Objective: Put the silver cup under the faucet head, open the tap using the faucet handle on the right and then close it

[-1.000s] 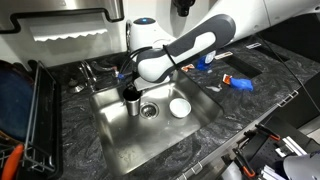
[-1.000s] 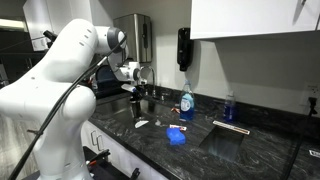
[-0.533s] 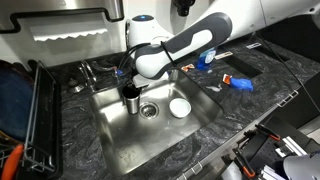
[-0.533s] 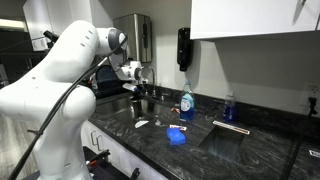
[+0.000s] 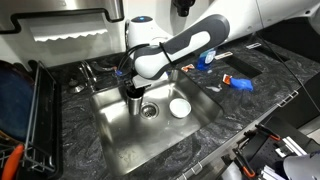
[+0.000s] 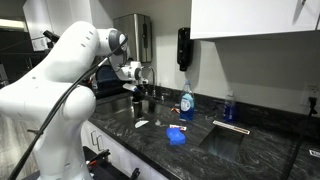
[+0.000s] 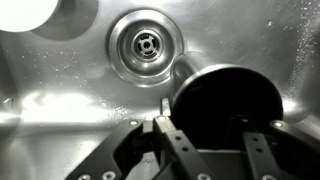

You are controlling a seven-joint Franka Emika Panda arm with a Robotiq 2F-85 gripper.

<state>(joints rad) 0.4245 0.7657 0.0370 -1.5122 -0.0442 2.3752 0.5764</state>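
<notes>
Silver cup sits upright on the sink floor, lower right of the wrist view, gripper jaws apart astride its rim. Beyond, the drain, top centre; white bowl, upper left.

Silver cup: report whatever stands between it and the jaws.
Nothing visible does. In the wrist view the jaws stand right at the rim of the silver cup. The drain and the white bowl lie off to the side in the sink.
</notes>
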